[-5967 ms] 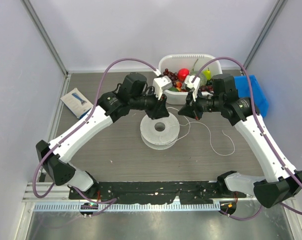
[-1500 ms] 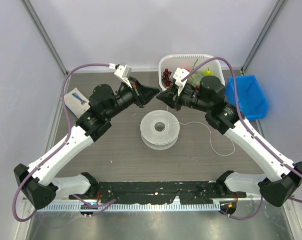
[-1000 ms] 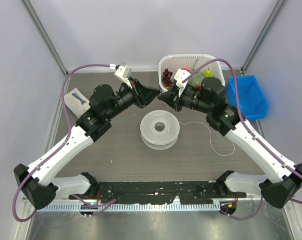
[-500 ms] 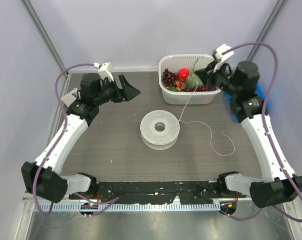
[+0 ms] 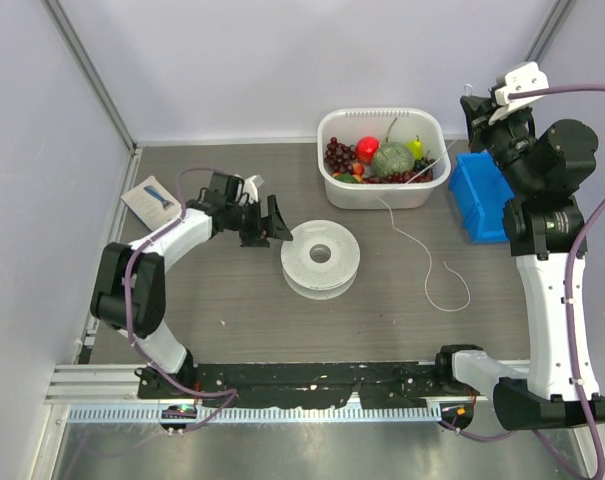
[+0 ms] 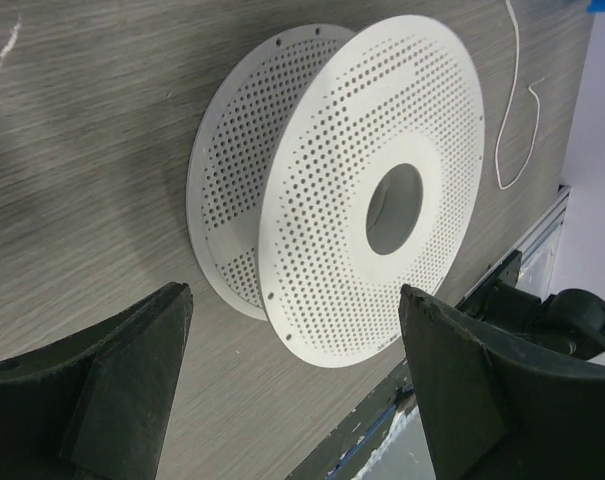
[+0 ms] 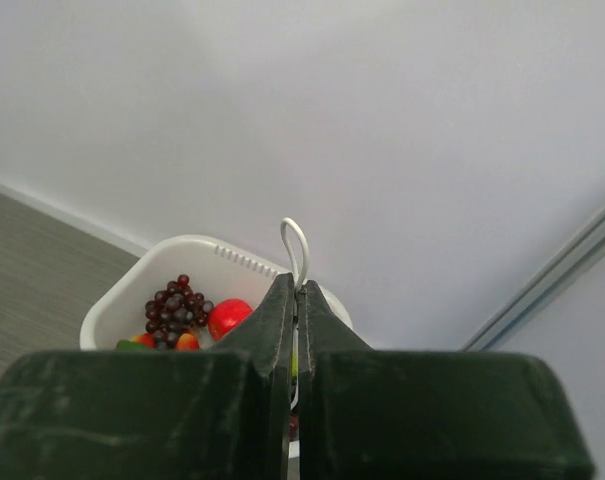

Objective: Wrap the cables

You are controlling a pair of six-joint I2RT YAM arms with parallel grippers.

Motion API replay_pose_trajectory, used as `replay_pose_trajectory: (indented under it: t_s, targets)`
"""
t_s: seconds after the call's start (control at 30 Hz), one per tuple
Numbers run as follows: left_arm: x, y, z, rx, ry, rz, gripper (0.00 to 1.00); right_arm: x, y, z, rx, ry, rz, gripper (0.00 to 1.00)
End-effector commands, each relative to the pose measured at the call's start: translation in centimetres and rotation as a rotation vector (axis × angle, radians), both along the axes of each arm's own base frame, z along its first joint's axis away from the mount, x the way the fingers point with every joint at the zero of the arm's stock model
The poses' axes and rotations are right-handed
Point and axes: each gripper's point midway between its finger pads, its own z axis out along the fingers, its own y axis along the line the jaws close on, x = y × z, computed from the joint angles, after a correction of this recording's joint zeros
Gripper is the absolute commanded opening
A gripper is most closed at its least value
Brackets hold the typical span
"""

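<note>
The thin white cord (image 5: 428,272) lies slack on the table (image 5: 232,320) right of the perforated spool (image 5: 321,258), ending in a loose curl. The right wrist view shows its small bight poking above the right gripper (image 7: 294,287), which is pinched tight on it. The left gripper (image 6: 294,300) gapes wide beside the spool, holding nothing.

Grey table (image 5: 232,310): wood-grain laminate, matt, fine linear texture. White spool (image 6: 332,180): plastic, matt, flanges perforated with rows of small holes. The cord (image 5: 428,268): white, smooth, string-thin. Fingers (image 6: 102,390) of left gripper (image 6: 292,300): black plastic, matt, faintly grainy; right gripper (image 7: 296,292) fingers (image 7: 262,350) have the same dark matt finish. White tub (image 5: 332,128) at far edge: semi-gloss plastic. Blue bin (image 5: 482,200) at right edge: glossy plastic. Below the near edge, metal plate (image 5: 312,450): brushed, dull sheen.
</note>
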Motion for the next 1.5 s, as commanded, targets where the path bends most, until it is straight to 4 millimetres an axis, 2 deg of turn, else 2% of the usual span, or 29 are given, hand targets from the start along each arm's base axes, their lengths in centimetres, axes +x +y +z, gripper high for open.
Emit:
replay_pose_trajectory:
  t_s: [0.0, 0.1, 0.2, 0.27, 0.4, 0.53, 0.67, 0.73, 0.83, 0.9, 0.93, 1.0, 1.03, 1.07, 1.17, 1.23, 1.33, 1.47]
  targets:
    - [-0.5, -1.7, -1.7, -0.098, 0.043, -0.074, 0.88, -0.4, -1.6, -0.4, -0.044, -0.007, -0.083, 0.01]
    - [-0.5, -2.3, -2.6, -0.145, 0.066, -0.086, 0.88, 0.1, -2.3, -1.8, -0.082, 0.021, -0.124, 0.01]
    - [-0.6, -2.9, -3.1, -0.191, 0.076, -0.101, 0.86, 0.3, -3.8, -2.1, -0.121, 0.017, -0.204, 0.01]
    - [-0.6, -3.4, -3.3, -0.223, 0.078, -0.105, 0.84, 0.1, -4.1, -2.2, -0.134, 0.016, -0.219, 0.01]
    - [-0.7, -4.6, -3.9, -0.291, 0.095, -0.128, 0.72, 0.0, -3.5, -3.0, -0.146, 0.038, -0.185, 0.01]
    - [-0.6, -5.5, -4.0, -0.356, 0.082, -0.125, 0.65, 0.3, -3.6, -3.3, -0.145, 0.049, -0.188, 0.01]
    - [-0.4, -6.0, -3.5, -0.404, 0.069, -0.131, 0.44, 0.4, -3.6, -3.6, -0.145, 0.059, -0.187, 0.01]
    - [-0.5, -6.2, -2.4, -0.434, 0.052, -0.141, 0.27, 0.5, -3.5, -4.0, -0.145, 0.066, -0.184, 0.01]
    - [-0.7, -6.0, -0.4, -0.424, -0.005, -0.152, 0.07, 0.4, -3.3, -4.5, -0.132, 0.078, -0.169, 0.01]
    - [-1.1, -5.6, 1.2, -0.403, -0.055, -0.168, 0.00, 0.4, -2.9, -4.7, -0.121, 0.086, -0.152, 0.01]
    - [-1.2, -5.4, 2.0, -0.382, -0.092, -0.180, 0.00, 0.4, -2.8, -4.9, -0.114, 0.090, -0.143, 0.01]
    - [-2.1, -4.7, 3.1, -0.319, -0.130, -0.217, 0.00, 0.4, -2.4, -5.3, -0.100, 0.103, -0.122, 0.01]
    - [-2.4, -4.4, 4.3, -0.301, -0.188, -0.245, 0.00, 0.4, -2.2, -5.4, -0.089, 0.109, -0.114, 0.01]
    - [-3.5, -3.9, 4.2, -0.266, -0.178, -0.269, 0.00, 0.4, -1.8, -5.8, -0.085, 0.122, -0.090, 0.01]
    - [-6.3, -3.0, 6.3, -0.188, -0.278, -0.405, 0.00, -0.1, -0.4, -7.0, -0.079, 0.161, -0.011, 0.01]
    - [-8.3, -2.4, 6.9, -0.087, -0.364, -0.519, 0.00, -0.5, 0.6, -8.5, -0.077, 0.210, 0.053, 0.01]
    - [-10.0, -1.4, 7.1, 0.086, -0.505, -0.630, 0.00, -1.1, 2.2, -9.7, -0.069, 0.257, 0.146, 0.01]
    - [-12.5, -1.6, 6.9, 0.209, -0.664, -0.774, 0.00, -1.1, 2.8, -11.4, -0.020, 0.314, 0.175, 0.01]
